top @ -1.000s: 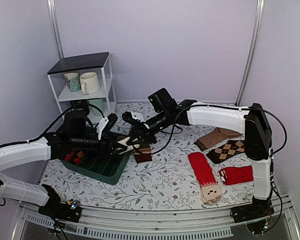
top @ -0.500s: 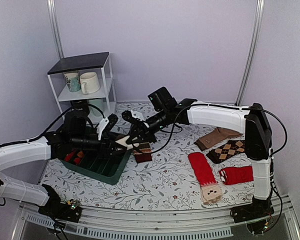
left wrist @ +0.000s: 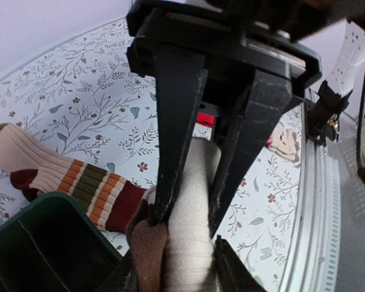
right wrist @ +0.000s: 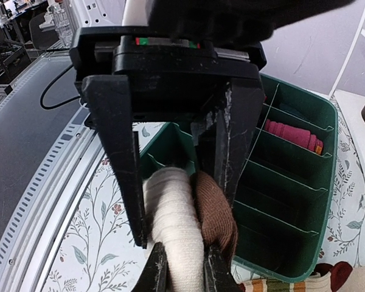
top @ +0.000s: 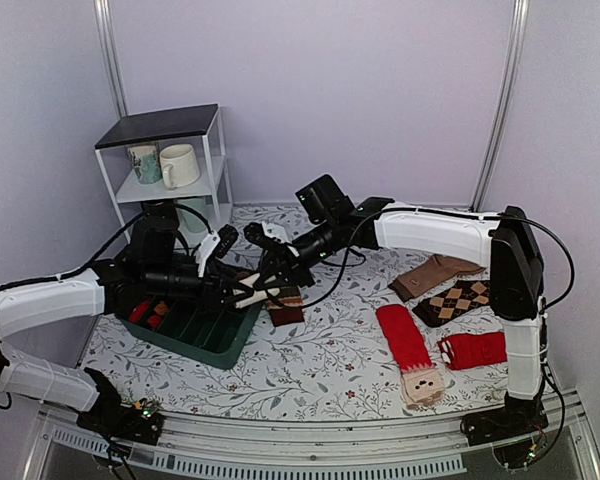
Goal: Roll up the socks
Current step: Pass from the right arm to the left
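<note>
A rolled cream-white sock (left wrist: 185, 243) with a brown part (left wrist: 143, 246) hangs over the near right corner of the green tray (top: 205, 330). Both grippers are on it. My left gripper (left wrist: 188, 219) is still closing on the roll, with its fingers pressed to both sides. My right gripper (right wrist: 179, 213) is shut on the same roll (right wrist: 173, 219) from the opposite side, and the brown part (right wrist: 213, 207) lies against its right finger. In the top view the two grippers (top: 235, 285) (top: 267, 272) meet at the sock (top: 252, 290).
The tray (right wrist: 292, 182) has divided compartments, and one holds a red roll (right wrist: 292, 134). A tan striped sock (left wrist: 79, 182) lies beside the tray. Red socks (top: 402, 335) (top: 475, 350), an argyle sock (top: 455, 300) and a brown sock (top: 430, 272) lie at the right. A shelf with mugs (top: 170, 165) stands at the back left.
My left arm has stayed in place. The sock stays clamped in my right gripper.
</note>
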Action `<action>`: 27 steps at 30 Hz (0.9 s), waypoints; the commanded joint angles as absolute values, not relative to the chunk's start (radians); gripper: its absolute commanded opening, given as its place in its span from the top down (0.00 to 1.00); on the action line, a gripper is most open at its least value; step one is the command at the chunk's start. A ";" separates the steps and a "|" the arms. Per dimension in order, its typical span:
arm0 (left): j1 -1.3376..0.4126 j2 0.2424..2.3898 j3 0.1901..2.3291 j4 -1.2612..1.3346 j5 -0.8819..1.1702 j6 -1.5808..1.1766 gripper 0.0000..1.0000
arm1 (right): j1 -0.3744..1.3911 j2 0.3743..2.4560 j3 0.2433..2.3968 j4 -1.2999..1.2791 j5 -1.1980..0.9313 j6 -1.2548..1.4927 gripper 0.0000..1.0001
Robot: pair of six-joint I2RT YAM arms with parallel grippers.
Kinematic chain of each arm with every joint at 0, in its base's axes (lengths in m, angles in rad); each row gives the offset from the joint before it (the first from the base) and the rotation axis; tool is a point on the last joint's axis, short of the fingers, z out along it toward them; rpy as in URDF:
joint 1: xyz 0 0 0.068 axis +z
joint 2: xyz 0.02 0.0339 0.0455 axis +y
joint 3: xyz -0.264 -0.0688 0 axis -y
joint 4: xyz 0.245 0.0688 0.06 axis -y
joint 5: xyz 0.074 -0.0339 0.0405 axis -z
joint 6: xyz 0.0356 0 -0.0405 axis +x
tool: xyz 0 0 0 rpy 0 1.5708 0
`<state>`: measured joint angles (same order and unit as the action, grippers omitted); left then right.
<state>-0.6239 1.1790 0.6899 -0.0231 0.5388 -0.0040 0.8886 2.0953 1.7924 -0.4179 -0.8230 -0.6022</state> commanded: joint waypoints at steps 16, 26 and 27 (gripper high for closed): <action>-0.608 1.181 0.713 -0.048 0.545 0.009 1.00 | 0.879 2.080 1.847 -0.328 -0.675 -0.455 0.63; -0.563 1.100 0.692 -0.080 0.311 -0.021 1.00 | 0.786 1.942 1.665 -0.035 -0.738 -0.223 0.37; -0.562 1.085 0.683 -0.085 0.265 -0.031 1.00 | 0.770 1.917 1.629 0.008 -0.743 -0.176 0.37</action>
<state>-0.5800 1.1431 0.6949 -0.0624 0.4126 -0.0044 0.8314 2.0632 1.7370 -0.2134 -0.7170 -0.3378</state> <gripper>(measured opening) 0.117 0.624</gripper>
